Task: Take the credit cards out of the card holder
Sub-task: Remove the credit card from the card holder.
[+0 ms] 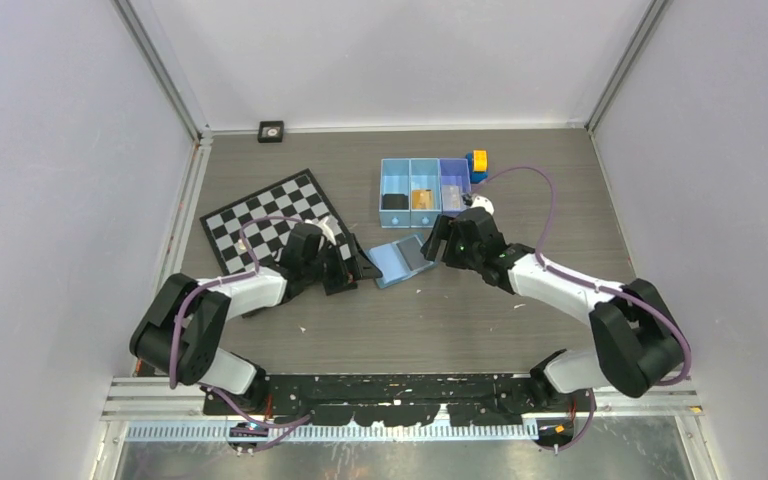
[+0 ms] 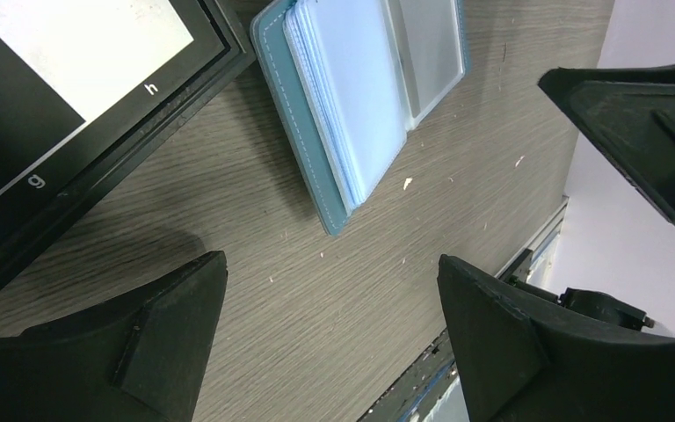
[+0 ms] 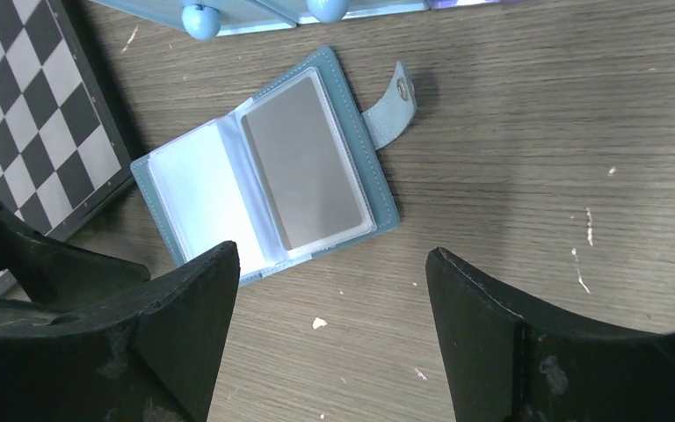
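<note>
The blue card holder [image 1: 400, 262] lies open on the table between my two grippers, its snap strap [image 3: 395, 88] sticking out to one side. Its left page [image 3: 195, 198] is pale whitish. A clear pocket on the right page shows a flat grey-brown rectangle [image 3: 303, 167]; I cannot tell whether it is one of the credit cards. My left gripper [image 1: 355, 268] [image 2: 331, 264] hangs open just left of the card holder [image 2: 352, 97], holding nothing. The right gripper [image 1: 438, 245] [image 3: 332, 255] stands open at the holder's near right edge with bare table between its fingers.
A chessboard [image 1: 275, 215] lies to the left, its edge touching the holder's corner. Behind the holder stands a three-compartment blue tray [image 1: 425, 163] with a dark thing, a tan thing and a pale thing inside. Yellow and blue blocks [image 1: 478, 163] sit at its right end.
</note>
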Available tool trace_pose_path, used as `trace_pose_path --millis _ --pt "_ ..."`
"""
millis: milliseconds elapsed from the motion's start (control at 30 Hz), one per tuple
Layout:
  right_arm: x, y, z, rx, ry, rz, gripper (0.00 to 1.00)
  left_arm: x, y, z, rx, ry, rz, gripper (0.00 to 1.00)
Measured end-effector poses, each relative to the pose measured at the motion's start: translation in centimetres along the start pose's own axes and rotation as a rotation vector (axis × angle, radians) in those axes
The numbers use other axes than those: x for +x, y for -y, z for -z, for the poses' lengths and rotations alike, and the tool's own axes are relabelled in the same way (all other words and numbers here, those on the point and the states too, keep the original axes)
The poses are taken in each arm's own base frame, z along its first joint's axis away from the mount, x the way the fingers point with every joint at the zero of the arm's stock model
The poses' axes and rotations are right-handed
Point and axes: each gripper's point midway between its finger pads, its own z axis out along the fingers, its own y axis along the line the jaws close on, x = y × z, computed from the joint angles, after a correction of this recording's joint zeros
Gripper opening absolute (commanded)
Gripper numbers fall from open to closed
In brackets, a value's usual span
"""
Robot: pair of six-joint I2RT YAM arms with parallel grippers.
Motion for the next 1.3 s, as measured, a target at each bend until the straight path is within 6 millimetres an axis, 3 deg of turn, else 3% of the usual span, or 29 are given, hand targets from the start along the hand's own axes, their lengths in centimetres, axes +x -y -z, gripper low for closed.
trace_pose_path --millis 400,633,733,967,1067,1200,1300 --pt "2.3 1.3 -3.9 0.060 -0.080 0.001 0.69 0.2 0.7 -2.0 0.048 -0.041 0.026 0.81" --pt "2.1 0.4 -6.4 0.045 -0.101 0.006 0.60 -0.2 1.5 -3.3 0.083 -0.037 0.010 0.77" --pt "2.1 0.0 -6.8 0.029 -0.106 0.005 0.50 -0.3 1.6 -3.7 0.085 -0.031 0.002 0.75" --pt "2.9 -0.7 -7.0 -0.011 -0.142 0.001 0.43 -1.6 1.9 -5.0 0.074 -0.007 -0.015 0.67" --pt "3.1 -1.1 -7.1 -0.033 -0.152 -0.002 0.43 -2.0 1.7 -5.4 0.059 0.003 -0.018 0.51" --pt "3.7 -1.9 -7.0 -0.060 -0.170 0.000 0.43 -1.8 0.5 -5.7 0.014 0.003 -0.023 0.03" --pt "3.9 -2.0 -6.8 -0.069 -0.173 0.002 0.46 -1.5 -0.3 -5.8 -0.014 -0.009 -0.024 0.00"
